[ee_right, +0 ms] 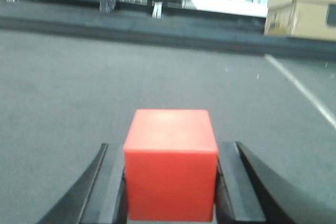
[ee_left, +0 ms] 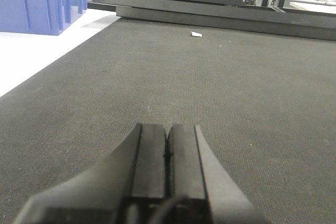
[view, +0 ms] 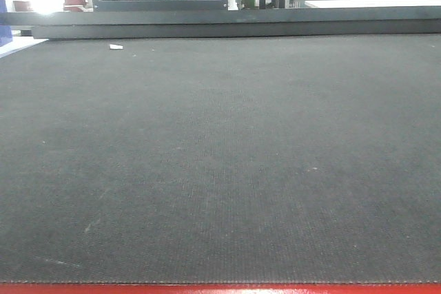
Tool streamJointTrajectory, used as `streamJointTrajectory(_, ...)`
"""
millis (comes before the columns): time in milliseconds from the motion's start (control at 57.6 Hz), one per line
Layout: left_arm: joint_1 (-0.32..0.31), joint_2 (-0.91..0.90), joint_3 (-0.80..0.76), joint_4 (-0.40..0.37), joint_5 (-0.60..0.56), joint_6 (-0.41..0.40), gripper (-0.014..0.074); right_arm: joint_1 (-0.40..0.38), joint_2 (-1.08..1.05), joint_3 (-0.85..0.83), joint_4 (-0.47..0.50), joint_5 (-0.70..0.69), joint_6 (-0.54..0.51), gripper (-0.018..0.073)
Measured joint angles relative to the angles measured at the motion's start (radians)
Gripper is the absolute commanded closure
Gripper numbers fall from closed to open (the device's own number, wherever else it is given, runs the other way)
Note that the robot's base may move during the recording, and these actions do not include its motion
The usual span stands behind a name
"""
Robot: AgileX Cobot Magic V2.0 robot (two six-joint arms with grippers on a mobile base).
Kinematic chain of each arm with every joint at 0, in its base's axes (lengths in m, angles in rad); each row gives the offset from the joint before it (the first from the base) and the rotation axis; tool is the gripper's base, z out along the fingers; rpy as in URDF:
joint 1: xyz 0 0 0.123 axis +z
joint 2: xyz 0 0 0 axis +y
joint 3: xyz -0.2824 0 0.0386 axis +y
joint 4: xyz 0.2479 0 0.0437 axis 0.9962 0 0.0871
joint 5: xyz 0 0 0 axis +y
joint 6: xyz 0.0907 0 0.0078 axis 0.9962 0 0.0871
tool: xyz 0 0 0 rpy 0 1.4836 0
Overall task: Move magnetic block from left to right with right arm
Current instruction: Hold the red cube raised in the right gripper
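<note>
In the right wrist view the magnetic block (ee_right: 170,163), a plain red cube, fills the space between the two black fingers of my right gripper (ee_right: 170,182), which is shut on it. Both pads press against its side faces. My left gripper (ee_left: 168,150) shows in the left wrist view with its jaws pressed together and nothing between them, well above the dark mat (ee_left: 210,87). Neither arm nor the block appears in the front view, which holds the mat (view: 220,156) and the room behind it.
A blue bin (ee_left: 39,1) stands at the far left beyond the mat's edge. A small white scrap (ee_left: 196,34) lies near the mat's far edge, before a dark frame rail (view: 234,27). A cardboard box (ee_right: 302,3) stands at the far right.
</note>
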Motion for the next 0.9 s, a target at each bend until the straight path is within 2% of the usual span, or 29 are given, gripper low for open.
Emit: streamJointTrajectory(903, 0.000, 0.000, 0.000, 0.000, 0.000, 0.000, 0.0713, 0.000, -0.014, 0.004, 0.000, 0.000, -0.004, 0.0272)
